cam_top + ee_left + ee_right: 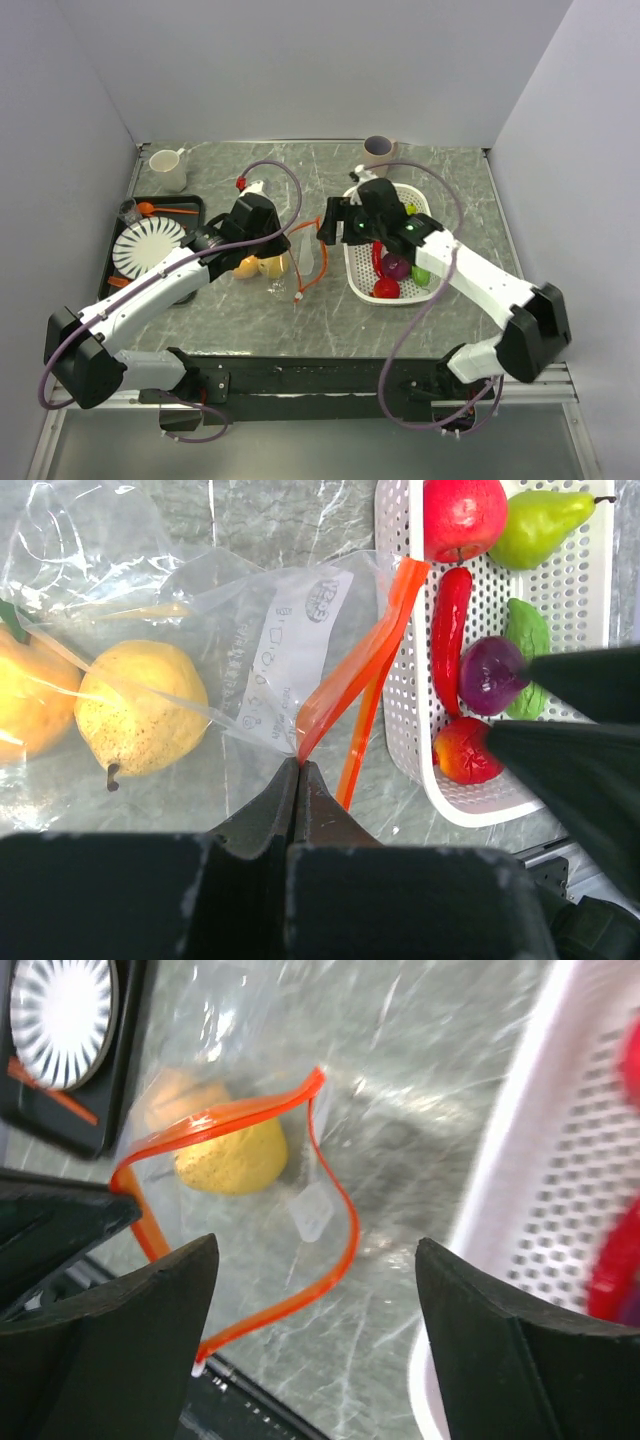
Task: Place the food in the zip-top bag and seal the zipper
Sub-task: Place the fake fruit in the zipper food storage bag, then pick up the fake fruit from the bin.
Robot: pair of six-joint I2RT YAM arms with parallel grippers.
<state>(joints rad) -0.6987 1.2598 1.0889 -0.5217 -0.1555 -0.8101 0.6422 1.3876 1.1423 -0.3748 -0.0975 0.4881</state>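
The clear zip-top bag (296,262) lies between my grippers, with a yellow pear (140,715) and an orange fruit (22,705) inside. Its orange-red zipper (335,1222) gapes in an open loop, with a small white piece (197,1367) at one end. My left gripper (298,765) is shut on the zipper strip at the bag's mouth. My right gripper (315,1310) is open and empty, hovering above the mouth. More food lies in the white basket (357,265): a red apple (463,515), a green pear (540,520), a red chili (450,605), a purple piece (493,673) and a red-orange fruit (465,750).
A black tray (193,206) at the left holds a striped white plate (148,245) and an orange spoon (160,209). A white mug (168,168) and a clear glass (128,210) stand at the back left. A grey-brown cup (380,150) stands behind the basket.
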